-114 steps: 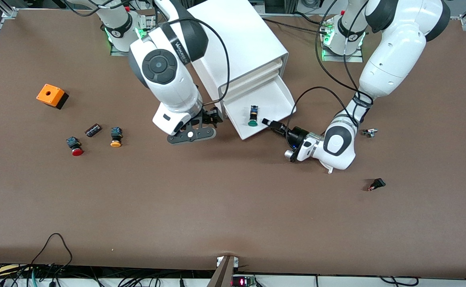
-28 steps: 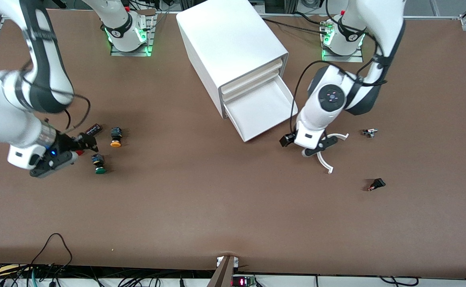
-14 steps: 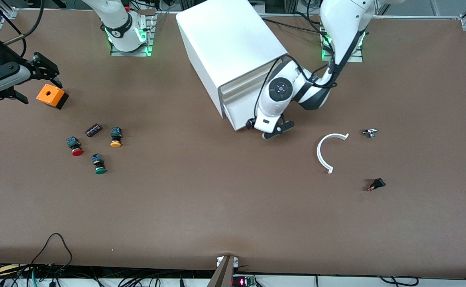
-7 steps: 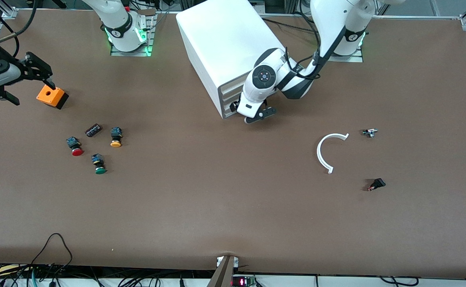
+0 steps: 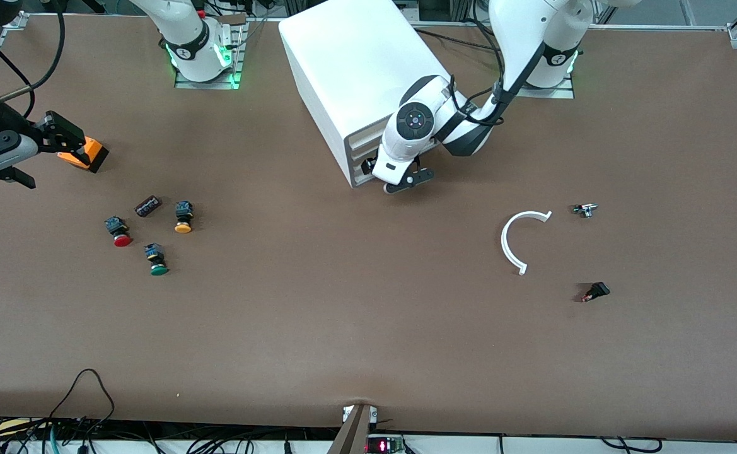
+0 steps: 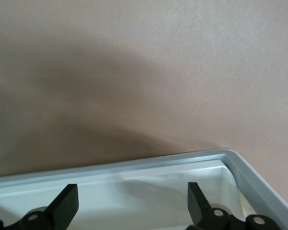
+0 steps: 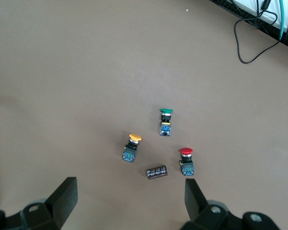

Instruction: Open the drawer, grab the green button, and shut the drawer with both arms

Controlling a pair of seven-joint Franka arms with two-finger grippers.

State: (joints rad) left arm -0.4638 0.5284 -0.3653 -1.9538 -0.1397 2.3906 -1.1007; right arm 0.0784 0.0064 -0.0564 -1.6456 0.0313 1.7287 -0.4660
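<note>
A robotics lab: two white arms [image 5: 532, 44] bolted onto a brown-covered bench [image 5: 368, 328], aluminium framing at its corners, loose cables [image 5: 84, 391] (and a lit red display) along the edge.

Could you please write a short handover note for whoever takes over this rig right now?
Left tool: open, empty, at the front of the drawer, the lowest one in the white cabinet.
Right tool: open, empty, raised over the buttons at the right arm's end of the table.
Green button: out, lying on the table beside the red button and the yellow-orange button, nearest the front camera of the three.
Done: drawer opened, button taken, drawer looks pushed in.
Left: check that it is fully shut, then retract both arms.
</note>
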